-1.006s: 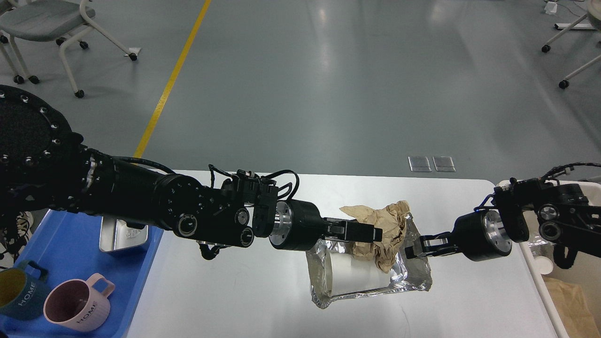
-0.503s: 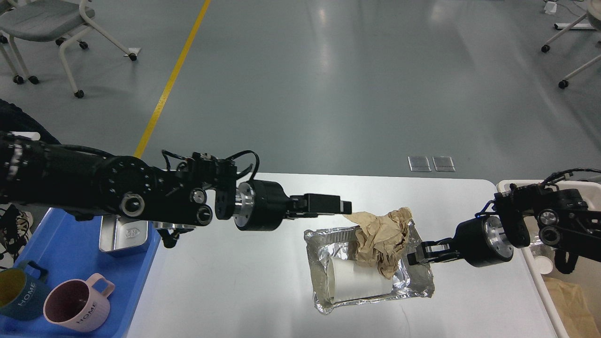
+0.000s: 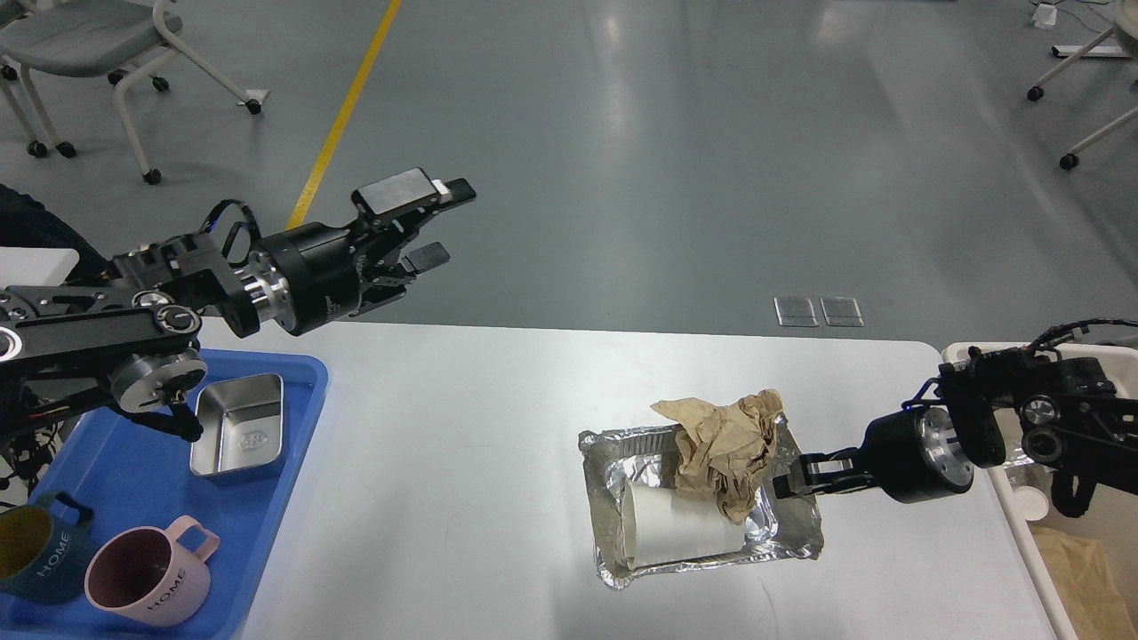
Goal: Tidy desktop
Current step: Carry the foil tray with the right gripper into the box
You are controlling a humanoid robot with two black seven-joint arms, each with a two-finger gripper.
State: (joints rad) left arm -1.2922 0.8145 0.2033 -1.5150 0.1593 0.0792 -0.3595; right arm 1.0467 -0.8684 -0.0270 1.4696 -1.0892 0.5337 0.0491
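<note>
Head view: R gripper (image 3: 787,483) grips foil tray (image 3: 702,569) rim, L gripper (image 3: 436,222) open.

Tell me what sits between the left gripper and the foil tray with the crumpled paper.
Nothing visible does. The left gripper, open, is raised over the far-left edge of the desktop; only bare white surface lies between it and the foil tray. The right gripper is at the tray's right rim.
</note>
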